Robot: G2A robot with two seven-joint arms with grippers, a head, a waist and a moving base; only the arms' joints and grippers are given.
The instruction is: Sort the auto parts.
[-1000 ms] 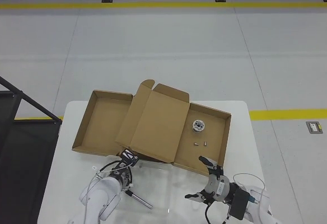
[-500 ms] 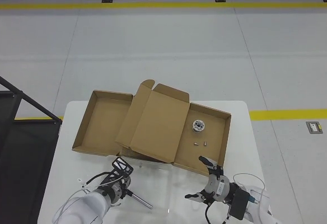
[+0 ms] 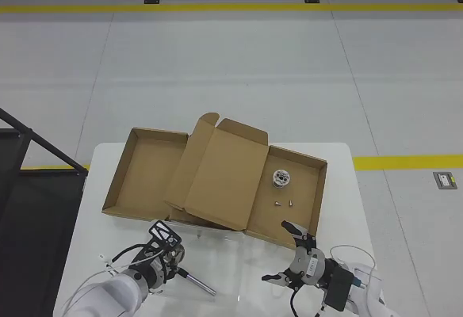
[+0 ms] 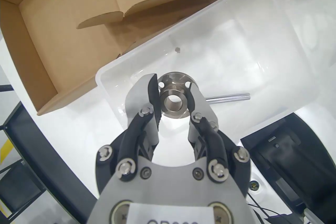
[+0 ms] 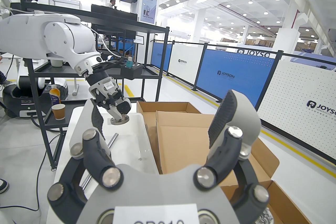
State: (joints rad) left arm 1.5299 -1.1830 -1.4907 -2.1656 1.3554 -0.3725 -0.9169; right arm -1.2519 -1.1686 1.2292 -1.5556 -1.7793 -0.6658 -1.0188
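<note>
Clamped tight in the left gripper (image 4: pixel 172 87): a flanged metal bushing (image 4: pixel 173 103), flange down, hanging over the near end of the clear plastic bin (image 4: pixel 249 51). Just beside it, flat on the bin floor, a steel rod (image 4: pixel 227 98). Right behind the bin, the open cardboard box (image 4: pixel 65 46), with a round part (image 3: pixel 281 176) and two small fasteners (image 3: pixel 284 202) in its right compartment. Over by the box's front right corner, the right gripper (image 5: pixel 162 107), spread wide, holding nothing.

White table (image 3: pixel 344 230) bears an open cardboard box (image 3: pixel 148 170); a clear bin (image 4: pixel 249 51) sits just beside it, perhaps touching.
</note>
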